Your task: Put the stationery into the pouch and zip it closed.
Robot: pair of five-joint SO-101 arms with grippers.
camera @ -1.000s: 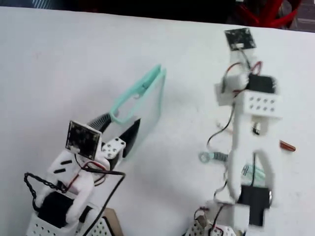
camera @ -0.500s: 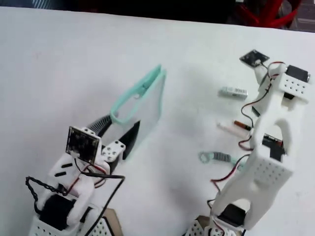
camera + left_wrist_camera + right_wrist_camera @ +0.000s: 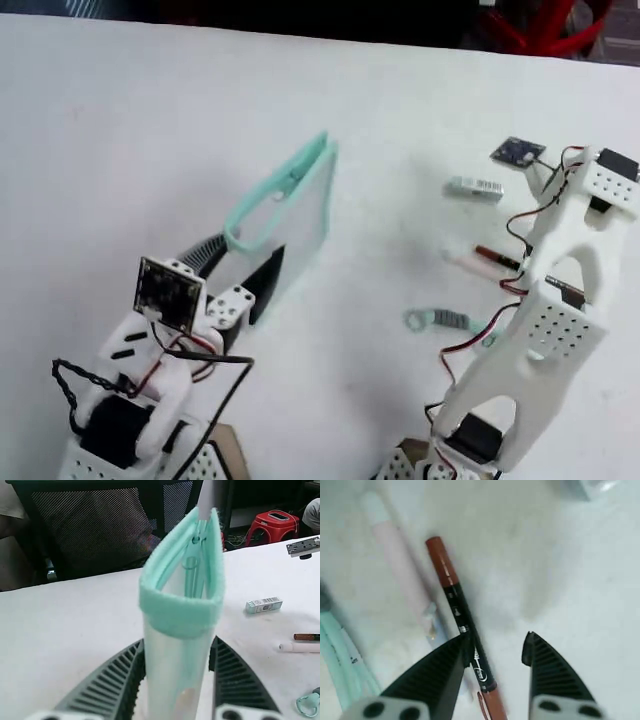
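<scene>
The left gripper [image 3: 178,642] is closed on one end of the pouch [image 3: 180,610], holding it on edge with its zip mouth gaping. To its right on the table [image 3: 120,120] lie a teal clip [image 3: 435,319], a pink pen [image 3: 402,570], an eraser [image 3: 474,187] and a brown pen [image 3: 452,597]. The right gripper [image 3: 496,639] hangs partly open just above the brown pen, holding nothing.

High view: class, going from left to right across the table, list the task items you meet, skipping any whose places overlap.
pouch → teal ring clip → brown pen
</scene>
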